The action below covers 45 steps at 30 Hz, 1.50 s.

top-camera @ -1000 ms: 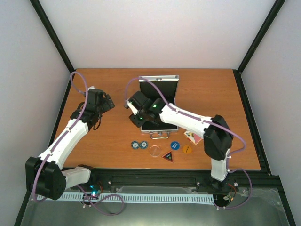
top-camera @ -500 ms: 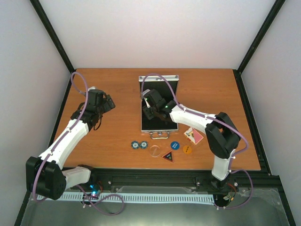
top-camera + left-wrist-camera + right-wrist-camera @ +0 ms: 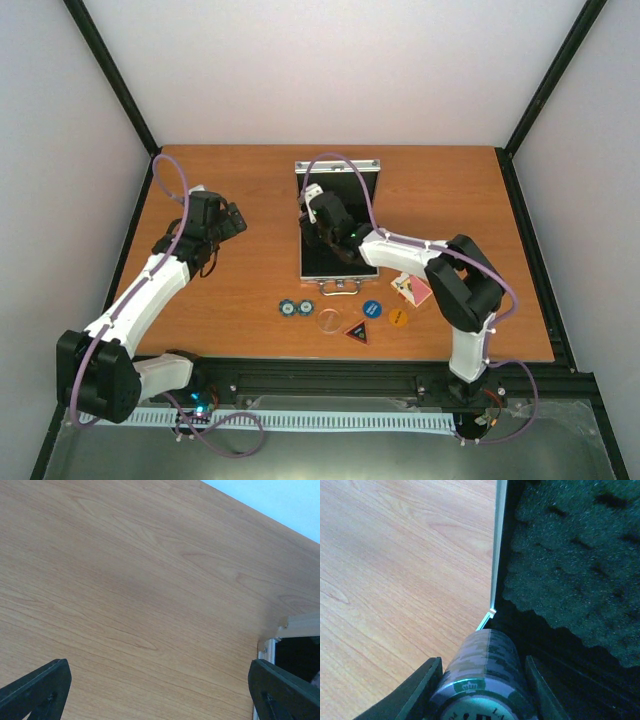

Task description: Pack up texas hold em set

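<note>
- The right gripper [image 3: 320, 218] is closed partway on a stack of poker chips [image 3: 481, 665]. One finger presses each side of the stack's striped edge, and a printed chip face points back at the wrist camera.
- The stack hangs over the rear left corner of the open aluminium case [image 3: 318, 262], just inside its silver rim. The egg-crate foam [image 3: 570, 555] of the raised lid is close ahead.
- The left gripper [image 3: 160, 689] is spread wide and empty above bare table [image 3: 450, 200], just left of the case.
- Not yet packed, on the table in front of the case handle [image 3: 340, 288]: two loose chips [image 3: 290, 308], a clear disc [image 3: 328, 320], a triangular button [image 3: 357, 333], a blue round button [image 3: 372, 309] and an orange one [image 3: 398, 318]. The red-backed cards [image 3: 412, 290] lie beside the right arm.
- Handling, as a judgement: the chips look hard, smooth and fairly dense. A stack of them can shear or spill if the squeeze eases, so a firm hold across the rims at mid-stack suits it, with the release made low in the case.
- The flat loose chips and buttons will likely be harder to pinch off the table.
</note>
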Each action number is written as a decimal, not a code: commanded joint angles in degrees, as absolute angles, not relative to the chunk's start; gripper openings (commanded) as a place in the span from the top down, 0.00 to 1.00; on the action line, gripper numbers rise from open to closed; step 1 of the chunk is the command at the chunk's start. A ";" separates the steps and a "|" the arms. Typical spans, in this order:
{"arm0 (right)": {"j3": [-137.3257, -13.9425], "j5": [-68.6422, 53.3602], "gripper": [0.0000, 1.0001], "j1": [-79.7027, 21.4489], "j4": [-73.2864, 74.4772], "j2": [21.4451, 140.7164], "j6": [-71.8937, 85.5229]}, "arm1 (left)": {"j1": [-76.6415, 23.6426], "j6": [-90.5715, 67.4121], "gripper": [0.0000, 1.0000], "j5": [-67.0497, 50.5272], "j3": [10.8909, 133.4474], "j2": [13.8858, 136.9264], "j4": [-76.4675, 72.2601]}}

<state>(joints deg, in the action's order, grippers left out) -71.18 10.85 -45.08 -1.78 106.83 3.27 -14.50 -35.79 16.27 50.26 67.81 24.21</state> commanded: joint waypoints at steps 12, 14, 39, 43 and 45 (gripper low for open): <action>-70.55 14.41 0.97 -45.00 -15.32 112.14 7.14 | -14.24 -36.04 0.00 16.59 49.56 67.33 23.14; -70.15 13.89 0.97 -45.00 -16.34 112.63 7.57 | -14.24 -36.04 0.00 16.57 49.40 67.44 23.16; -70.44 13.30 0.77 -45.05 -14.00 120.26 11.09 | -14.24 -35.51 0.00 16.92 48.98 67.26 22.98; -69.79 11.05 0.63 -45.09 -13.15 119.85 10.65 | -14.24 -35.59 0.00 16.81 48.84 67.40 22.81; -69.52 10.31 0.56 -45.09 -12.47 119.51 10.52 | -14.24 -35.68 0.00 16.73 48.77 67.56 22.69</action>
